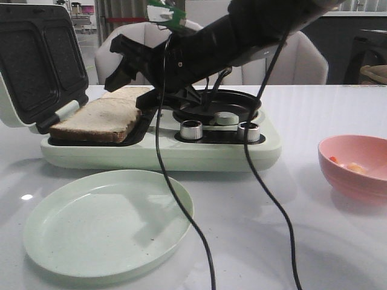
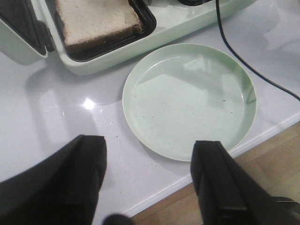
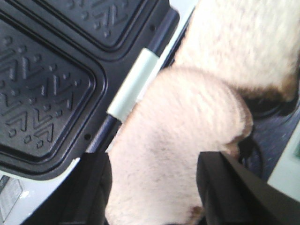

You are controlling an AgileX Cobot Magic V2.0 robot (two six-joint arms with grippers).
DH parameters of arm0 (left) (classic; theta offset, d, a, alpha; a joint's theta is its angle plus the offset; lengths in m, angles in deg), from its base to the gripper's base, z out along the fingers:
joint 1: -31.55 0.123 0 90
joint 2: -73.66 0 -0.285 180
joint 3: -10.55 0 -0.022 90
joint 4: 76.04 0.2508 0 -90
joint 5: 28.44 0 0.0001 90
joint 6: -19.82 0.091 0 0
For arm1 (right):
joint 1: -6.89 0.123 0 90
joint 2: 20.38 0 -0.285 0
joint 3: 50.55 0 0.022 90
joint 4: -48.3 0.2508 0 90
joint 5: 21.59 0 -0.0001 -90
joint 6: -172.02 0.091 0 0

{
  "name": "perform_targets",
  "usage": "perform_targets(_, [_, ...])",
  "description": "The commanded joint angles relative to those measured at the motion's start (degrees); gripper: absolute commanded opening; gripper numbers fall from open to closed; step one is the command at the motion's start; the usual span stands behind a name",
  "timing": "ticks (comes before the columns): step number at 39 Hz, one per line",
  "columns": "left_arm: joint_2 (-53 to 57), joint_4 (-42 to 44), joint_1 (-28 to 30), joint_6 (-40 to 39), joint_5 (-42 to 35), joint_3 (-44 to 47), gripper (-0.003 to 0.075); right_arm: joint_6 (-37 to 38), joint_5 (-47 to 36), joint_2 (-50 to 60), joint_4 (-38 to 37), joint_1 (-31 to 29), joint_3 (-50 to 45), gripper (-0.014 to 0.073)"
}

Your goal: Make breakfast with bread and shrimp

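A bread slice (image 1: 97, 118) (image 2: 96, 21) lies flat in the near well of the open pale green sandwich maker (image 1: 181, 154). My right gripper (image 1: 125, 93) (image 3: 152, 187) reaches in from the right and is opening over a second bread slice (image 1: 128, 92) (image 3: 178, 140) behind it. That slice lies in the maker below the empty gap between the fingers; the other bread slice (image 3: 243, 42) shows beyond it. Shrimp (image 1: 349, 165) lie in a pink bowl (image 1: 338, 175) at the right. My left gripper (image 2: 147, 159) hangs open over the table's front edge beside a green plate (image 1: 109, 220) (image 2: 187, 101).
The maker's dark ribbed lid (image 1: 36, 60) (image 3: 42, 93) stands raised at the left. Two metal knobs (image 1: 191, 129) and a round black pan (image 1: 217, 109) sit on the maker's right half. Black cables (image 1: 181, 199) trail from the right arm across the table past the plate.
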Motion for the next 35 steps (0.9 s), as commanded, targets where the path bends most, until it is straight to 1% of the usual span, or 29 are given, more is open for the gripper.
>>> perform_targets(1, [0.4,0.9,0.0,-0.6,-2.5,-1.5,0.0459,4.3,-0.5,7.9,-6.6,-1.5,1.9,0.0509])
perform_targets(3, [0.4,0.9,0.0,-0.6,-2.5,-1.5,0.0459,9.8,0.5,10.7,-15.1,-2.7,1.9,0.0509])
perform_targets(6, [0.4,0.9,0.0,-0.6,-2.5,-1.5,0.0459,19.6,5.0,16.0,-29.1,-4.2,1.9,0.0509])
perform_targets(8, [0.4,0.9,0.0,-0.6,-2.5,-1.5,0.0459,29.6,9.4,19.7,-40.4,-4.8,1.9,0.0509])
perform_targets(11, [0.4,0.9,0.0,-0.6,-2.5,-1.5,0.0459,46.3,17.7,25.6,-61.6,-5.2,1.8,0.0509])
perform_targets(12, [0.4,0.9,0.0,-0.6,-2.5,-1.5,0.0459,51.2,20.3,27.4,-66.5,-5.0,1.5,0.0509])
perform_targets(13, [0.4,0.9,0.0,-0.6,-2.5,-1.5,0.0459,53.9,22.5,29.8,-71.7,-4.3,0.6,0.0509])
perform_targets(15, [0.4,0.9,0.0,-0.6,-2.5,-1.5,0.0459,57.6,22.8,35.9,-79.1,-2.3,-4.2,0.0509])
perform_targets(20, [0.4,0.9,0.0,-0.6,-2.5,-1.5,0.0459,57.4,17.3,52.8,-85.6,4.6,-21.4,0.0509])
perform_targets(22, [0.4,0.9,0.0,-0.6,-2.5,-1.5,0.0459,57.4,15.4,58.5,-86.0,6.5,-27.5,0.0509])
perform_targets(28, [0.4,0.9,0.0,-0.6,-2.5,-1.5,0.0459,57.4,13.2,75.0,-86.0,7.0,-42.1,0.0509])
perform_targets(35, [0.4,0.7,0.0,-0.6,-2.8,-1.5,0.0459,57.4,13.1,90.3,-86.0,7.0,-50.9,0.0509])
